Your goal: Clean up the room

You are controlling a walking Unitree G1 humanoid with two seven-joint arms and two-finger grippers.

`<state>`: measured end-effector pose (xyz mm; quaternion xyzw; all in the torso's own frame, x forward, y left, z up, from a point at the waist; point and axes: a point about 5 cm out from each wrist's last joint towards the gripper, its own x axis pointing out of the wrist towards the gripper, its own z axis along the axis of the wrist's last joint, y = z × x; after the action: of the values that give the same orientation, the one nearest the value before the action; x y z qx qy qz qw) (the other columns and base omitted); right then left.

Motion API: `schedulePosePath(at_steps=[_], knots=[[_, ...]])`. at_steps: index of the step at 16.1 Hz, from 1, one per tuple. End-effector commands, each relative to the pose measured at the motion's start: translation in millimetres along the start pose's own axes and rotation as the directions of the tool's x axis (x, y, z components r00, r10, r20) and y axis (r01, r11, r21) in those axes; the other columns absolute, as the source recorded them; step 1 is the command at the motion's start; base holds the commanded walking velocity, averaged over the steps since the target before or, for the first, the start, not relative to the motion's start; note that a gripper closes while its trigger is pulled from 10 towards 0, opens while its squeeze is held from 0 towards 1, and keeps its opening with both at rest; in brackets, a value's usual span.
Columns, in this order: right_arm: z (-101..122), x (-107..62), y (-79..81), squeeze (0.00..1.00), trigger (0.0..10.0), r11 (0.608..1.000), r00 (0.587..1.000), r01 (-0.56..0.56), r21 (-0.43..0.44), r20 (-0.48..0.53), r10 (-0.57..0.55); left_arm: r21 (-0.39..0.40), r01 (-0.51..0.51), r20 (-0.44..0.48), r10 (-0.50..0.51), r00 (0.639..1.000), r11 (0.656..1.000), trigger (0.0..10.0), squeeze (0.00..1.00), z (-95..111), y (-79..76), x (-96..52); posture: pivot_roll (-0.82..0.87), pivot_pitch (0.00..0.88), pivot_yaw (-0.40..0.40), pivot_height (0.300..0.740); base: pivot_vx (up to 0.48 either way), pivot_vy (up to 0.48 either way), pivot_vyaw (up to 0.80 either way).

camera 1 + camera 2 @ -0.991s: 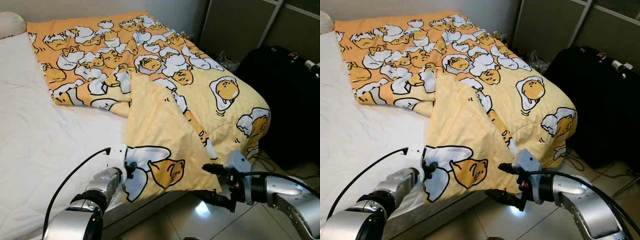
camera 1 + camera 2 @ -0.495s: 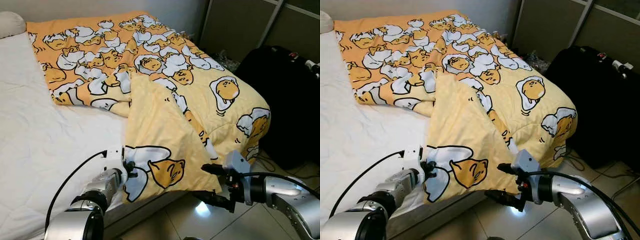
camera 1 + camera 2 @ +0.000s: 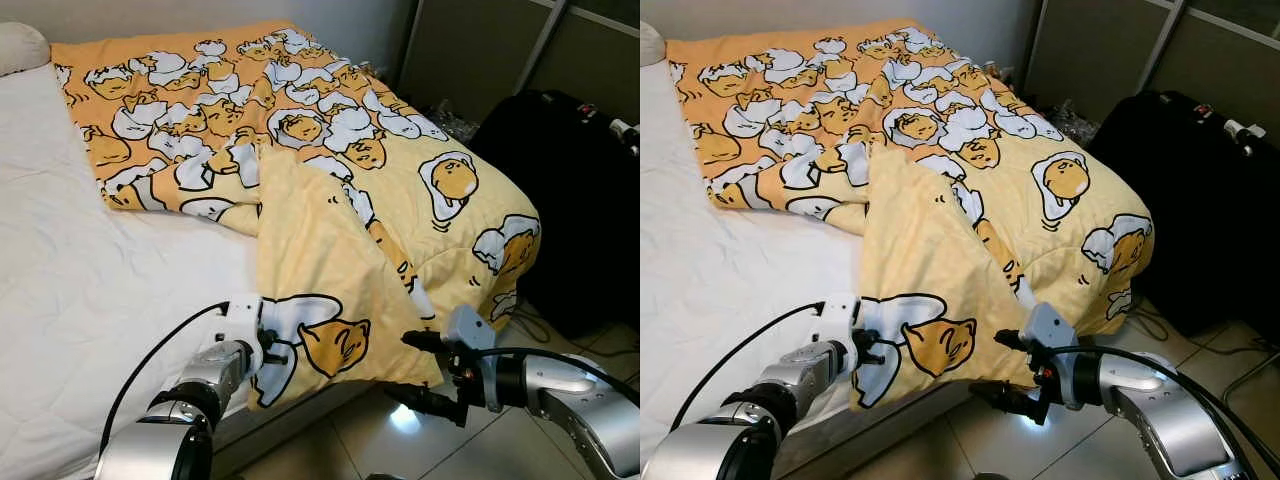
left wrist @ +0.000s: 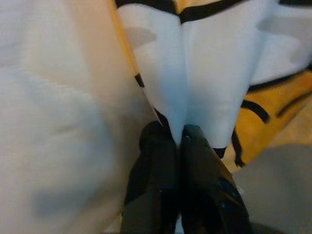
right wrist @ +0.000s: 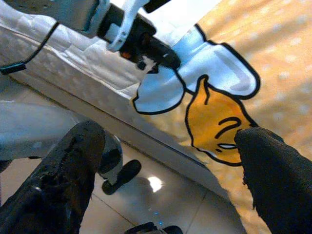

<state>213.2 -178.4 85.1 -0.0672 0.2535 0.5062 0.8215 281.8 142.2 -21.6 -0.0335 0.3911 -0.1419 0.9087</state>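
Note:
A yellow blanket [image 3: 330, 150] printed with cartoon eggs lies across the white mattress [image 3: 90, 280], and its near flap is folded back and hangs over the bed's edge. My left gripper [image 3: 268, 346] is shut on the white-printed edge of that flap, and the left wrist view shows the fingers [image 4: 161, 161] pinched on a fold of the cloth. My right gripper [image 3: 416, 368] is open beside the flap's lower corner, above the floor. In the right wrist view, its fingers [image 5: 73, 161] stand wide apart and hold nothing.
A big black bag [image 3: 570, 190] stands on the floor right of the bed, with cables at its foot. Dark wardrobe doors [image 3: 480, 50] rise behind it. A pillow [image 3: 20, 45] lies at the far left. Glossy tiled floor [image 3: 400, 445] runs beneath my right arm.
My left gripper has moved to the right along the bed's edge with the blanket's edge in it. My right gripper has shifted slightly left and stays open.

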Motion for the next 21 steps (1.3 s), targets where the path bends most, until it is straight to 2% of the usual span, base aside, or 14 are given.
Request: schedulePosePath(at_steps=[1,2,3,4,6,7,9,10,11,12,13,14,18,21], knots=[[2,-1.0,-7.0,0.75,10.0,0.998,0.999,0.05,-0.027,-0.013,-0.051,0.093,0.079,-0.067,-0.073,0.995,0.993,0.0,0.0,-12,-5.7,-0.2,-0.23,0.0,-0.029,0.74,0.0,0.0,0.0],[-1,-1.5,-13.7,0.75,10.0,0.993,0.993,0.108,-0.037,-0.032,-0.109,0.282,0.192,-0.152,-0.154,0.976,0.94,0.0,0.0,-23,-3.1,-4.5,-0.22,0.0,-0.027,0.74,0.0,0.0,0.0],[-3,-1.7,-17.4,0.75,10.0,0.99,0.99,0.136,-0.039,-0.039,-0.137,0.399,0.306,-0.244,-0.222,0.944,0.864,0.0,0.0,-36,4.5,-12.4,-0.22,0.0,-0.024,0.74,0.0,0.0,0.0],[-3,-1.4,-17.7,0.72,10.0,0.99,0.99,0.136,-0.041,-0.038,-0.137,0.411,0.351,-0.273,-0.254,0.928,0.841,0.0,0.0,-42,9.3,-17.2,-0.22,0.0,-0.023,0.74,0.0,0.0,0.0],[-3,-0.7,-17.1,0.66,10.0,0.99,0.99,0.134,-0.04,-0.037,-0.135,0.394,0.413,-0.303,-0.308,0.902,0.821,0.0,0.0,-54,18.5,-28.2,-0.22,0.0,-0.023,0.74,0.0,0.0,0.0],[-5,1.2,-14.6,0.66,10.0,0.991,0.991,0.125,-0.036,-0.041,-0.127,0.365,0.468,-0.348,-0.348,0.87,0.805,0.0,0.0,-71,26.3,-43.3,-0.2,0.0,-0.025,0.74,0.0,0.0,0.0],[-7,5.6,-12.2,0.65,10.0,0.993,0.993,0.11,-0.037,-0.046,-0.112,0.28,0.49,-0.35,-0.388,0.853,0.825,0.0,0.0,-84,31.0,-61.1,-0.18,0.0,-0.032,0.74,0.0,0.0,0.0],[-6,7.7,-12.0,0.65,10.0,0.994,0.993,0.105,-0.038,-0.043,-0.107,0.291,0.472,-0.339,-0.372,0.864,0.832,0.0,0.0,-83,34.1,-65.4,-0.18,0.0,-0.034,0.74,0.0,0.0,0.0],[-5,9.1,-12.2,0.65,10.0,0.994,0.994,0.103,-0.041,-0.04,-0.105,0.315,0.409,-0.302,-0.318,0.899,0.857,10.0,0.0,-79,38.0,-64.6,-0.18,0.0,-0.036,0.74,0.0,0.0,0.0],[-4,9.6,-12.5,0.65,10.0,0.994,0.994,0.102,-0.044,-0.038,-0.104,0.293,0.383,-0.275,-0.306,0.911,0.876,10.0,0.0,-76,39.4,-63.0,-0.18,0.0,-0.036,0.74,0.0,0.0,0.0],[-2,10.0,-13.2,0.64,10.0,0.994,0.994,0.102,-0.048,-0.035,-0.103,0.298,0.349,-0.206,-0.297,0.933,0.889,10.0,0.0,-65,41.1,-61.6,-0.18,0.0,-0.035,0.74,0.0,0.0,0.0],[-1,9.2,-15.0,0.64,10.0,0.993,0.994,0.103,-0.051,-0.034,-0.105,0.3,0.326,-0.148,-0.294,0.944,0.896,10.0,1.0,-52,41.6,-64.1,-0.19,0.0,-0.032,0.74,0.0,0.0,0.0],[0,4.6,-17.0,0.65,10.0,0.992,0.993,0.113,-0.053,-0.035,-0.115,0.284,0.358,-0.08,-0.35,0.933,0.89,10.0,1.0,-21,41.4,-68.8,-0.2,0.0,-0.029,0.74,0.0,0.0,0.0],[0,5.9,-17.8,0.65,10.0,0.992,0.992,0.117,-0.052,-0.034,-0.119,0.246,0.269,0.063,-0.293,0.954,0.931,10.0,1.0,12,44.6,-58.4,-0.2,0.0,-0.037,0.74,0.0,0.0,0.0]])
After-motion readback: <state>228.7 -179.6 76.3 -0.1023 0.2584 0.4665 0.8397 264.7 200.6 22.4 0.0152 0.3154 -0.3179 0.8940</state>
